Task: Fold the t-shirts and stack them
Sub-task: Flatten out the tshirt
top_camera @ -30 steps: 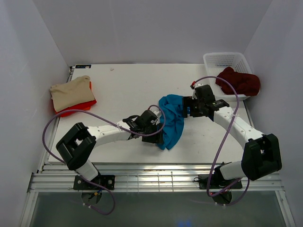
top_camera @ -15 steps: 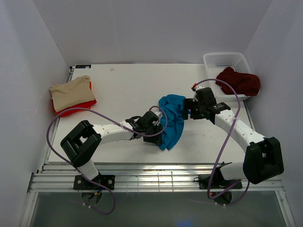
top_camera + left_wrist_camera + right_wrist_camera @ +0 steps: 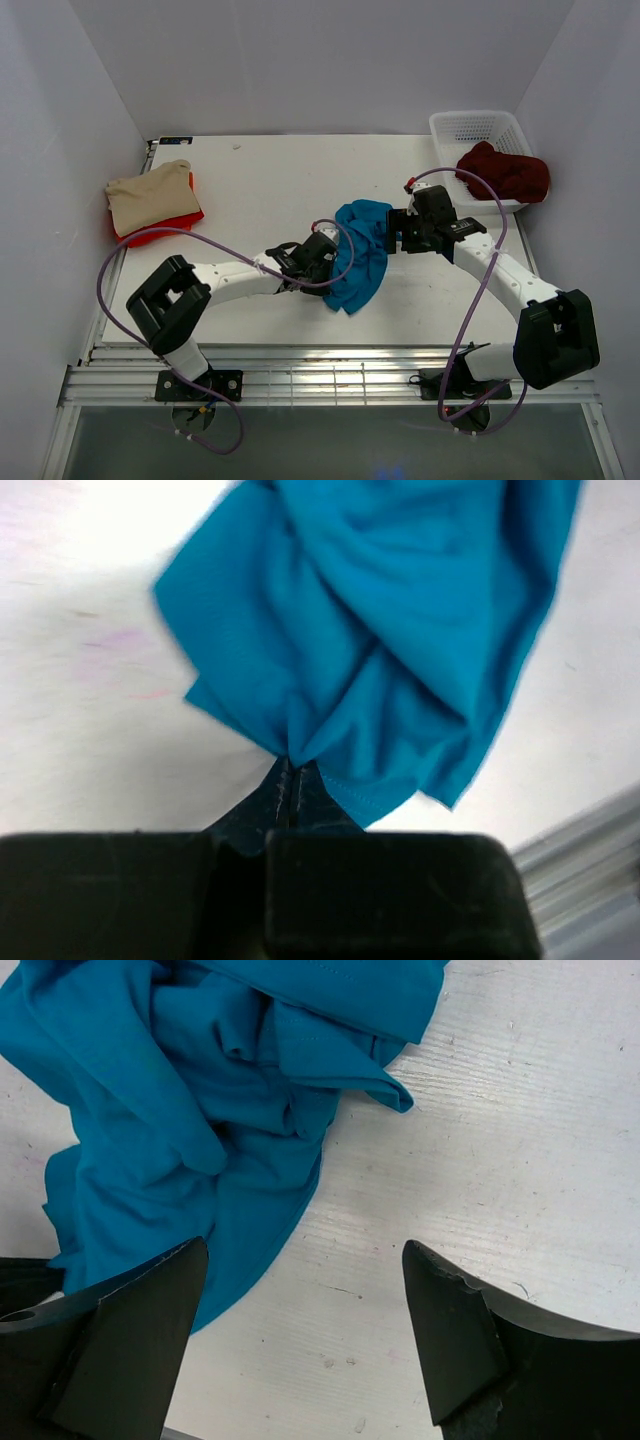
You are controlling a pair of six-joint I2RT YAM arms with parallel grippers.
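Pinching a gathered fold at the near-left edge of the teal shirt [image 3: 358,255], the left gripper [image 3: 288,780] has its fingers pressed together on the cloth. The shirt lies crumpled at the middle of the table [image 3: 250,180], between the two grippers, and its long axis runs from far to near. The right gripper [image 3: 302,1260] hangs just beside the far-right end of the shirt, with fingers spread and nothing in them; the cloth lies to its left. I judge that the right arm is nearer to this free end and should take it to spread the shirt flat.
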